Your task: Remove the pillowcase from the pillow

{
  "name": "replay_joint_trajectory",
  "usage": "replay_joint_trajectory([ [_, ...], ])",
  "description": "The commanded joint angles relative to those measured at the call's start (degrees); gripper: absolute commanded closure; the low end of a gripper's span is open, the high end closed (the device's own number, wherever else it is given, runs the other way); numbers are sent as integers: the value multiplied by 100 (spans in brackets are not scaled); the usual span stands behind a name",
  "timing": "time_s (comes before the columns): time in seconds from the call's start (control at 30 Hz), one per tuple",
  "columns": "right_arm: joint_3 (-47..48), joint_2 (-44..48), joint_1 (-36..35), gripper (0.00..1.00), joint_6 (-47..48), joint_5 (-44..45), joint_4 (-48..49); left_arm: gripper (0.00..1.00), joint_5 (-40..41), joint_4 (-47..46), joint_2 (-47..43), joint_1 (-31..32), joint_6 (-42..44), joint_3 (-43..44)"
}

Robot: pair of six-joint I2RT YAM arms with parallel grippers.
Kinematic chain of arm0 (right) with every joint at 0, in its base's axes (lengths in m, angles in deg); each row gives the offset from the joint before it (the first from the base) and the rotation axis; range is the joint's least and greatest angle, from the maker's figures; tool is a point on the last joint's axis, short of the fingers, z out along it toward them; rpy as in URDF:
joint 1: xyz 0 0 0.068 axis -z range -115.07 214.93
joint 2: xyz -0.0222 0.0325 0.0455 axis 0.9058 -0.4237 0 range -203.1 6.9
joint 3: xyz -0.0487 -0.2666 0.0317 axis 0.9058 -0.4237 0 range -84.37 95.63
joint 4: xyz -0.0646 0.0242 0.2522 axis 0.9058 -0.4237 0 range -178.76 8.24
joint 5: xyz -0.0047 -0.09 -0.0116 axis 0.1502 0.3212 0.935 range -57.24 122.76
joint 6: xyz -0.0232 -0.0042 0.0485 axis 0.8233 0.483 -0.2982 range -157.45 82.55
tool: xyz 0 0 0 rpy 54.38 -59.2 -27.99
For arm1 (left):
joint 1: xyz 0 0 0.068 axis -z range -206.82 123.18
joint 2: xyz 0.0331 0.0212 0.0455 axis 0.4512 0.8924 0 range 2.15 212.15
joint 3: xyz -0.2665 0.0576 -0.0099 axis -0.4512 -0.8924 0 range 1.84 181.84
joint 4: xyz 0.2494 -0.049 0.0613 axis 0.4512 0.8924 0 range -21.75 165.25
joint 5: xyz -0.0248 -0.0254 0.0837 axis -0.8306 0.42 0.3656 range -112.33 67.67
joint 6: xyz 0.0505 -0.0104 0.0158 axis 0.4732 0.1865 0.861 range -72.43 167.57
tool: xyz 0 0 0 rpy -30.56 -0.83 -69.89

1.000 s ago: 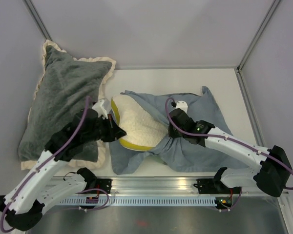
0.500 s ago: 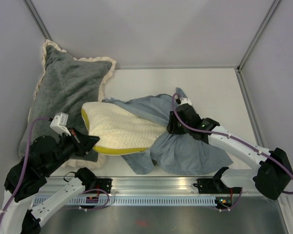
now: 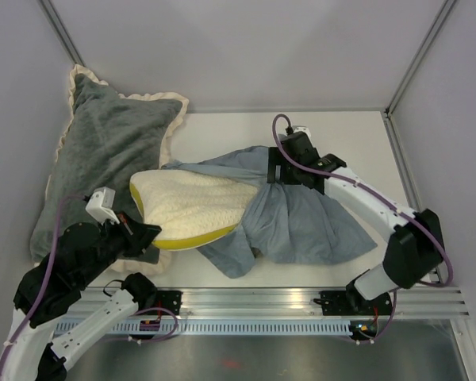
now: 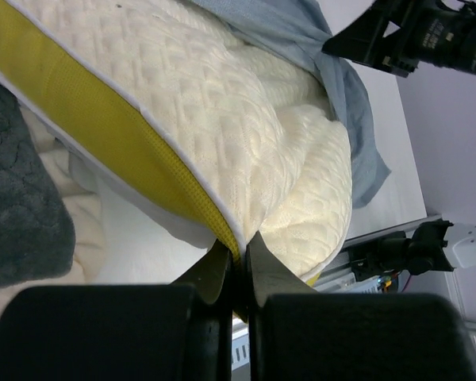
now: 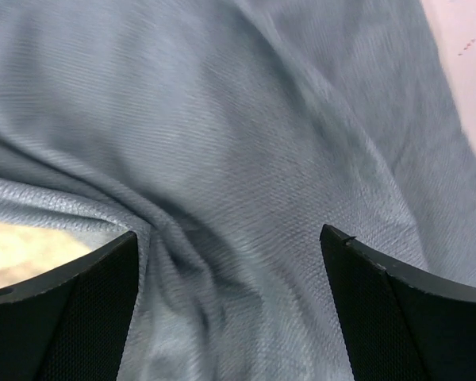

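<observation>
The white bench (image 3: 357, 143) carries everything. A big grey cushion (image 3: 95, 151) lies along its left side and is no part of my job. The pillowcase (image 3: 301, 222) sprawls mid-bench in a rumpled blue-grey heap, its open end draped over the right end of the pillow (image 3: 190, 206). Most of the pillow is bare, and its left end is held up in the air above the grey cushion's ruffle.

I judge the pillow light but springy and bulky. It holds its shape, so the firm yellow-green edge band is the place to grip. The cloth is thin and limp, so it will bunch and slip, and I would pinch a gathered fold near the closed end.

My left claw (image 4: 238, 246) is clamped on the pillow's edge band at a corner. My right claw (image 5: 230, 238) stands with its fingers wide apart over a crease of the pillowcase, gripping nothing.
</observation>
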Motion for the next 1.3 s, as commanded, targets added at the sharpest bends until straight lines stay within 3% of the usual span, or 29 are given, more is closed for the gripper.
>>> replay_joint_trajectory([
  [0.0, 459, -866, 411, 5, 186, 709, -133, 98, 134, -258, -138, -25, -12, 50],
  [0.1, 557, -1079, 474, 7, 221, 307, -47, 98, 134, -188, -182, -25, -12, 85],
  [0.17, 164, -729, 465, 8, 282, -1286, 442, 98, 143, -161, -182, -25, -3, 33],
  [0.2, 22, -588, 456, 8, 291, -1295, 585, 98, 134, -161, -165, -25, -3, 32],
  [0.23, -110, -334, 474, 8, 283, -2069, 673, 98, 125, -179, -130, -25, 6, -37],
  [0.27, -372, -201, 465, 3, 248, -2216, 744, 98, 38, -205, -103, -25, 15, -108],
  [0.43, -1041, 571, 430, 2, 177, -2848, 613, 98, -654, -731, 151, -25, 128, -862],
  [0.5, -1130, 888, 395, 2, 186, -3052, 543, 98, -1251, -1212, 598, -25, 408, -1309],
  [0.63, -982, 1434, 307, 2, 256, -3071, 184, 98, -3358, -2338, 1548, 2, 569, -2005],
  [0.83, -533, 1865, 307, 2, 318, -2666, -21, 98, -4643, -3630, 1786, 133, 173, -2472],
  [0.97, -594, 1541, 307, 2, 178, -2894, 242, 97, -5175, -3784, 1980, 423, 146, -2543],
  [1.0, -629, 1340, 307, 2, 38, -3008, 339, 73, -5044, -3643, 1936, 476, 242, -2456],
  [1.1, -796, 1049, 219, 2, -200, -3334, 805, 24, -4412, -3010, 1603, 520, 322, -2210],
  [1.13, -779, 996, 158, 2, -192, -3238, 867, 10, -3844, -2739, 1506, 512, 322, -2087],
  [1.17, -753, 952, 27, 2, -175, -3150, 868, 1, -3525, -2501, 1305, 511, 296, -1955],
  [1.27, -691, 855, -141, 2, -192, -2860, 789, 0, -2356, -1683, 943, 512, 147, -1349],
])
